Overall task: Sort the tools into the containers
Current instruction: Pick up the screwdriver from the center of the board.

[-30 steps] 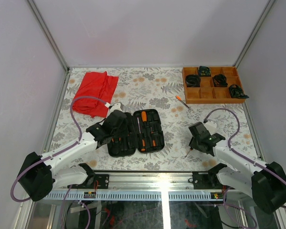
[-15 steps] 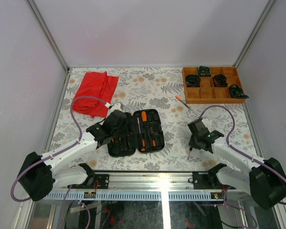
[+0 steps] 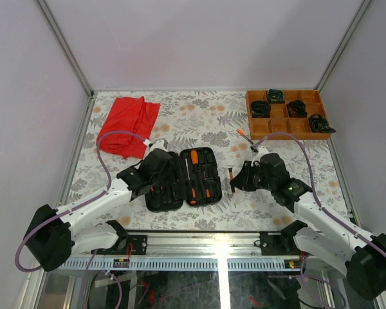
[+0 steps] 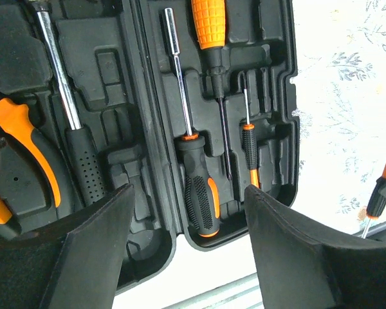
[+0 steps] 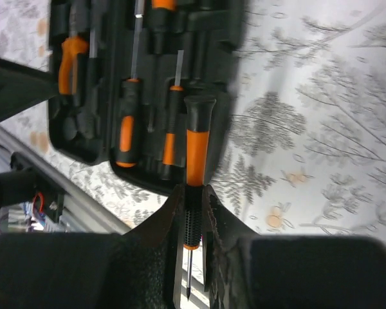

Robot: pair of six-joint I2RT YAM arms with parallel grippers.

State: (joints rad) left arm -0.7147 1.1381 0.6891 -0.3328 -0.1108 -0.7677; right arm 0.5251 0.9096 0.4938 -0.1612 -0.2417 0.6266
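Pinching a thin screwdriver (image 5: pixel 194 151) by its handle, the right gripper (image 5: pixel 193 196) hangs beside the tool case (image 4: pixel 278 145) (lid open); the left gripper (image 4: pixel 186 196) stands spread above it.

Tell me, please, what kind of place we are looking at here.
Most likely a robotics lab work cell: a left arm and right arm bolted to a metal rail, plain white walls boxing in the table, and a tool case laid out for sorting.

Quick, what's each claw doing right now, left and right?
Left claw: open, holding nothing, over the open tool case.
Right claw: shut on a small orange-and-black screwdriver.
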